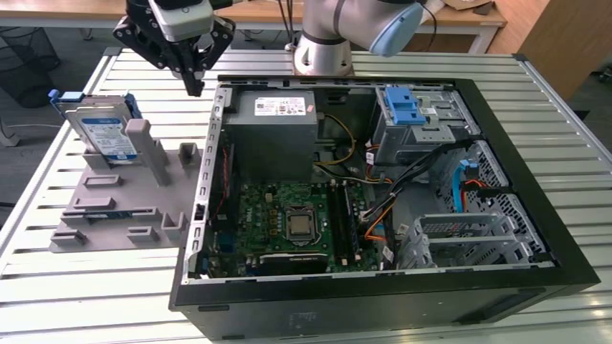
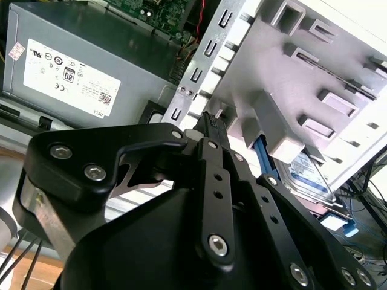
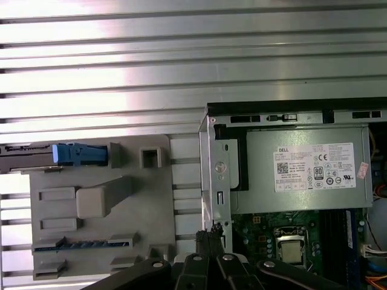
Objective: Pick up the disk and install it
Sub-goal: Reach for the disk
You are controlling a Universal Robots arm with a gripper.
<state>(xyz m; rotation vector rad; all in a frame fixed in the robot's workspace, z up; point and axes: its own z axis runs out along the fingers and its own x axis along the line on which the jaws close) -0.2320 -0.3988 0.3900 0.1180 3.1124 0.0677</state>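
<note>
The disk (image 1: 103, 129) stands upright on its edge in a grey holder (image 1: 125, 208) at the exterior view's left, silver with a white and blue label and a blue bracket around it. In the first wrist view the disk (image 3: 36, 154) appears edge-on, and in the second wrist view part of the disk (image 2: 308, 175) shows behind the holder's posts. My gripper (image 1: 195, 87) hangs above the strip between the holder and the computer case, up and to the exterior view's right of the disk. The gripper (image 2: 211, 121) (image 3: 211, 232) is shut with nothing in it.
The open black computer case (image 1: 383, 301) lies on a slatted metal table (image 1: 77, 301). Inside it are a grey power supply (image 1: 271, 129) (image 3: 308, 175), a motherboard (image 1: 287, 215), a drive bay with a blue latch (image 1: 403, 107) and a metal cage (image 1: 459, 236). The arm's base (image 1: 320, 50) stands behind the case.
</note>
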